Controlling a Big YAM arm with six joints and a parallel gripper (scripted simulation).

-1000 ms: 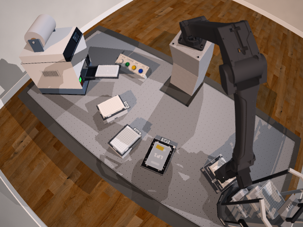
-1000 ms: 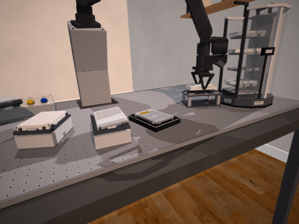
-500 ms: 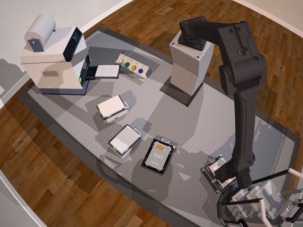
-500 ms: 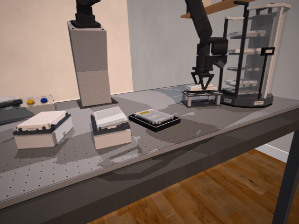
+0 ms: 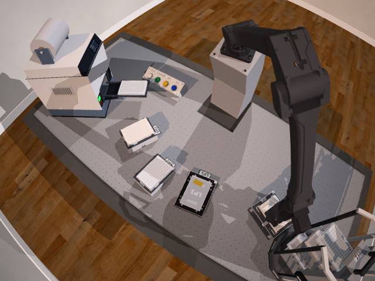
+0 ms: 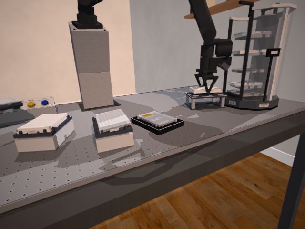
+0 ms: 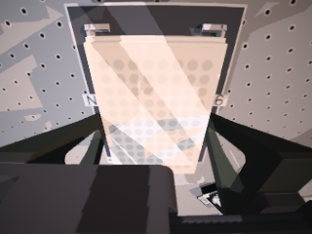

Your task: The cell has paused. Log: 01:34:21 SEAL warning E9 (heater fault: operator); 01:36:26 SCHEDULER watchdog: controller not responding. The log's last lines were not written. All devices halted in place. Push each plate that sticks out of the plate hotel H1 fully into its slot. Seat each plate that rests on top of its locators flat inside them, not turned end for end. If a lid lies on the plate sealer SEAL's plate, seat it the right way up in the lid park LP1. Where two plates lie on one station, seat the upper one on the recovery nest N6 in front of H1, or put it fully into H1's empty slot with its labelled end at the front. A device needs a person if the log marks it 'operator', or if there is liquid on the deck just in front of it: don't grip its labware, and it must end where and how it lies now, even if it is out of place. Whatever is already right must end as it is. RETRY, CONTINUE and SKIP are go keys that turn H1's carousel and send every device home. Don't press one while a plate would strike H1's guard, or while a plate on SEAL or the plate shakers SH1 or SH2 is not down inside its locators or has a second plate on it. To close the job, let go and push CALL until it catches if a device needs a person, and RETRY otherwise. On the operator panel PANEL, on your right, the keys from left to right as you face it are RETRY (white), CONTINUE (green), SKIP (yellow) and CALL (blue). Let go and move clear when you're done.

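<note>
My gripper (image 6: pixel 205 88) (image 7: pixel 155 117) points down over nest N6, its fingers against both long sides of a pale plate (image 6: pixel 193 90) (image 7: pixel 156 78). The plate lies low on N6 (image 6: pixel 190 93) (image 7: pixel 234 29), beside two locators at its far end; whether it is fully down is hard to tell. White plates lie on SEAL's tray (image 5: pixel 146 94), SH1 (image 5: pixel 137 132) (image 6: pixel 43 122) and SH2 (image 5: pixel 155 172) (image 6: pixel 112 119). A clear lid-like piece (image 5: pixel 193 198) (image 6: pixel 160 119) with a yellow patch lies on LP1 (image 5: pixel 193 211) (image 6: pixel 158 130). PANEL (image 5: pixel 179 92) (image 6: pixel 50 108) shows its keys.
Hotel H1 (image 5: pixel 280 270) (image 6: pixel 242 104), with plates on several levels behind posts and clear walls, stands close beside N6 and my wrist. SEAL's body (image 5: pixel 66 91) stands at the far left. The arm's pedestal (image 5: pixel 229 87) (image 6: pixel 93 56) stands behind the deck's middle. A wooden shelf (image 6: pixel 221 9) hangs behind H1.
</note>
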